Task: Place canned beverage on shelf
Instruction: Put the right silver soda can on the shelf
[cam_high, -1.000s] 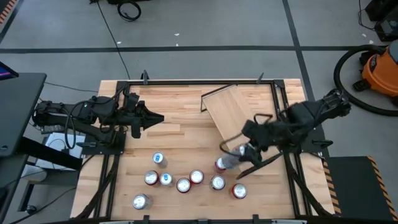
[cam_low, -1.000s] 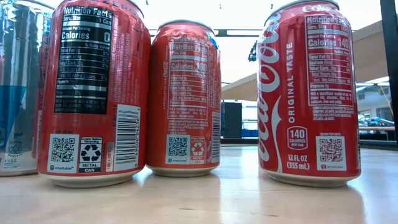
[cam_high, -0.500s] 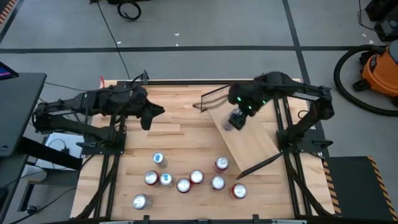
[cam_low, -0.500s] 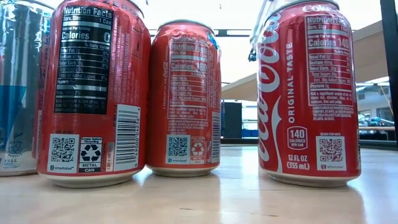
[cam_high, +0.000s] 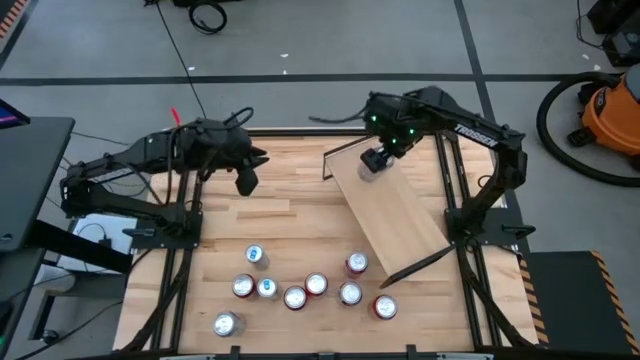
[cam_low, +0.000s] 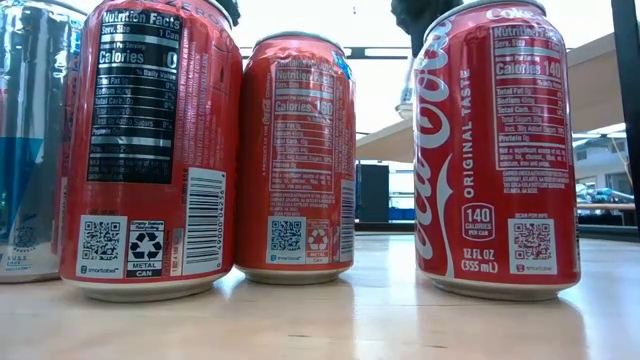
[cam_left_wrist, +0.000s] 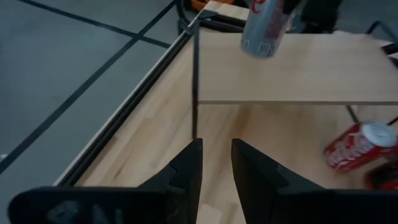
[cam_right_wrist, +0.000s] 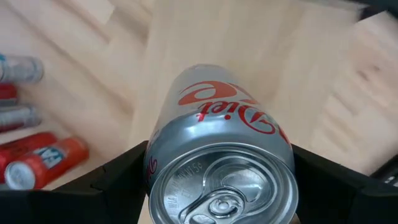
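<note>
Right tool (cam_right_wrist: 221, 186) grips a silver, red-lettered diet can (cam_right_wrist: 221, 155) above the light-wood shelf (cam_high: 395, 205).

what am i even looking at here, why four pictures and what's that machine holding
Two robot arms work at a wooden table. One camera looks straight down, one sits at table-top height behind red cans, and one rides on each wrist. The right gripper holds a silver Diet Coke can between its fingers, above the far end of the shelf, a light plank. The left gripper hovers over the table with nothing in it, fingers only slightly apart. More cans stand near the table's front.
</note>
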